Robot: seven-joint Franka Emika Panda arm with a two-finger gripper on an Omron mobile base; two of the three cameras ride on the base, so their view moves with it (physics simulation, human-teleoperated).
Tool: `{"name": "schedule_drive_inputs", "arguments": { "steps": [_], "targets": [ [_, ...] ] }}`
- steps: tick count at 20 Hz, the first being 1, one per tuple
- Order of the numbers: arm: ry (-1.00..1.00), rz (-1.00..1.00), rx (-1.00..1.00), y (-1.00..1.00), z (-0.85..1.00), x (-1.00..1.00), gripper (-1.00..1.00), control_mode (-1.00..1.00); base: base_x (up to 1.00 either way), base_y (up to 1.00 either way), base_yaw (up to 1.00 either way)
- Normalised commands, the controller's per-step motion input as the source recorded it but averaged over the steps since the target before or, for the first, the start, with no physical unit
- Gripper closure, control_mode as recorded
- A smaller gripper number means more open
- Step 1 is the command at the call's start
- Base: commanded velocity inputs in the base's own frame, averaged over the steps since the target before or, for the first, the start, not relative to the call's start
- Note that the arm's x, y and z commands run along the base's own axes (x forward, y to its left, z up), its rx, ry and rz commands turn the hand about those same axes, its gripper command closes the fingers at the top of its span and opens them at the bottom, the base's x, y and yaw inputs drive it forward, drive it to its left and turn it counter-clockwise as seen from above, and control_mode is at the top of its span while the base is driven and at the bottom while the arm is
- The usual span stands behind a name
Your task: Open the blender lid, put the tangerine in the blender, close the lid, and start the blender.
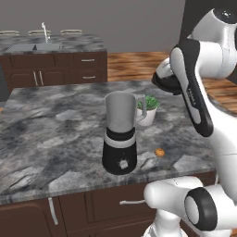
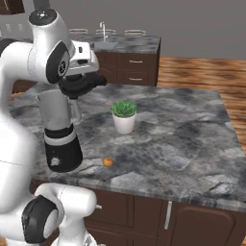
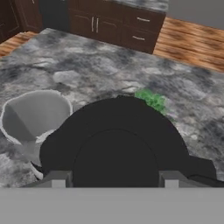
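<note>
The blender [image 1: 120,134] stands near the counter's front edge, its grey jar open at the top [image 3: 37,114]. My gripper [image 3: 114,181] is shut on the black blender lid [image 3: 116,144], which hangs in the air above and to the right of the jar [image 1: 166,82], clear of its rim [image 2: 79,85]. The tangerine [image 1: 159,152] lies on the counter right of the black base, in front of the potted plant [image 2: 108,162]. The lid hides my fingertips for the most part.
A white pot with a green plant [image 1: 148,109] stands just right of the jar, under the raised lid [image 2: 124,115]. The grey marble counter [image 1: 46,125] stretches left and back. A second counter with a sink [image 1: 34,46] lies behind.
</note>
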Motion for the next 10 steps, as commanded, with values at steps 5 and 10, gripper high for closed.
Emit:
{"name": "schedule_drive_inputs", "arguments": {
  "steps": [5, 10],
  "targets": [
    [0.01, -0.07, 0.00, -1.00, -0.38, -0.02, 1.00, -1.00, 0.00, 0.00, 0.00],
    [0.10, -0.06, 0.00, -1.00, -0.61, 0.01, 1.00, -1.00, 0.00, 0.00, 0.00]
  ]
}}
